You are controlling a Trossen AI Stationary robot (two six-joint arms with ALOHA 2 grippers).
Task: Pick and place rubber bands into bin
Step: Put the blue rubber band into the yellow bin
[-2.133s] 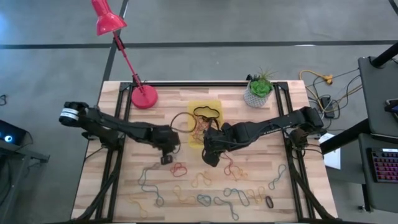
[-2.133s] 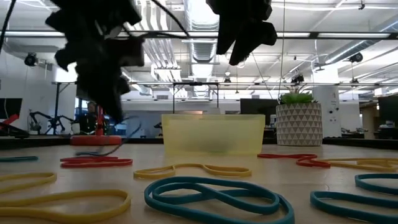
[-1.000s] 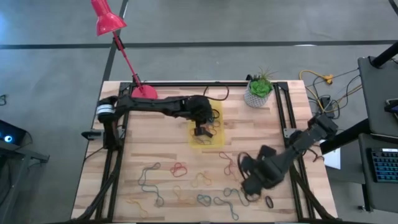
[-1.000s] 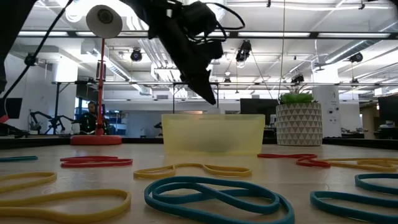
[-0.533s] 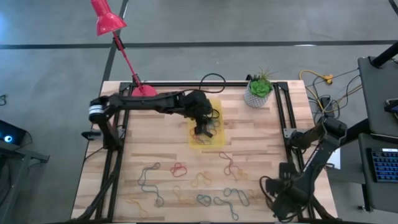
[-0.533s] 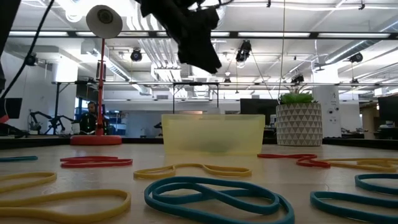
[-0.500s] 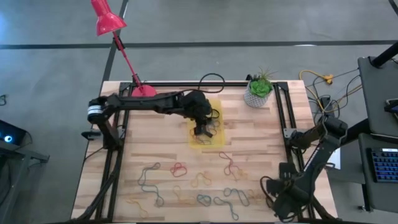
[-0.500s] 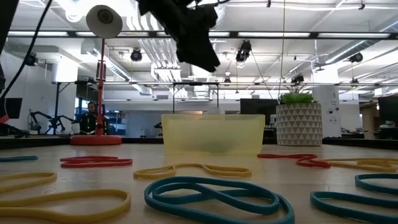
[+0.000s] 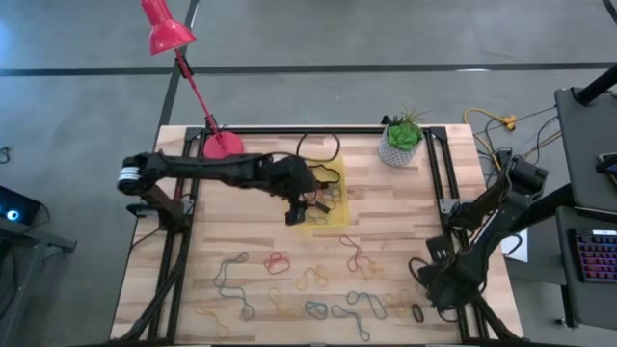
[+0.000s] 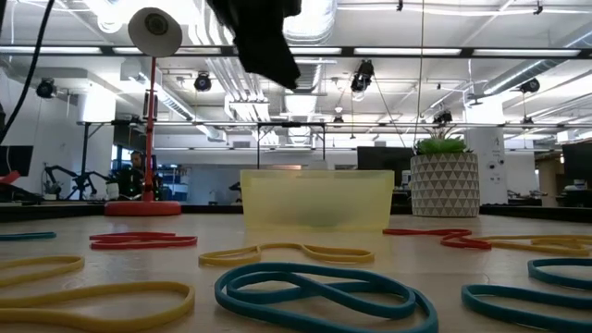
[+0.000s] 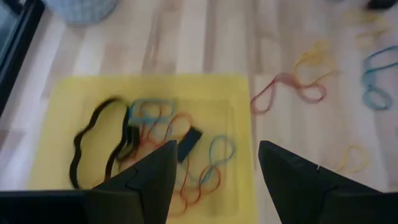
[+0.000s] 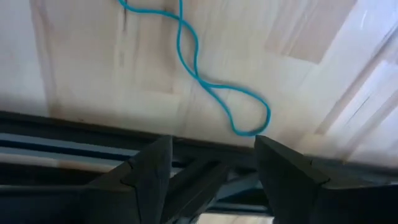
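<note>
While several rubber bands (image 11: 166, 144) are lying tangled inside the yellow bin (image 9: 334, 220), I am hovering the left gripper (image 9: 295, 214) at its near-left edge, fingers spread and empty; the right gripper (image 9: 436, 285), also spread, is reaching for a blue band (image 12: 205, 79) near the table's right front corner.

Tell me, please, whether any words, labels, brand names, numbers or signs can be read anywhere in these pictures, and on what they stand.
None can be read.
The bin, the white plant pot and the red lamp show no lettering.
The keyboard beside the table is too small for its keys to be read.
The screens in the room behind the table, in the low view, are too far off to read.
</note>
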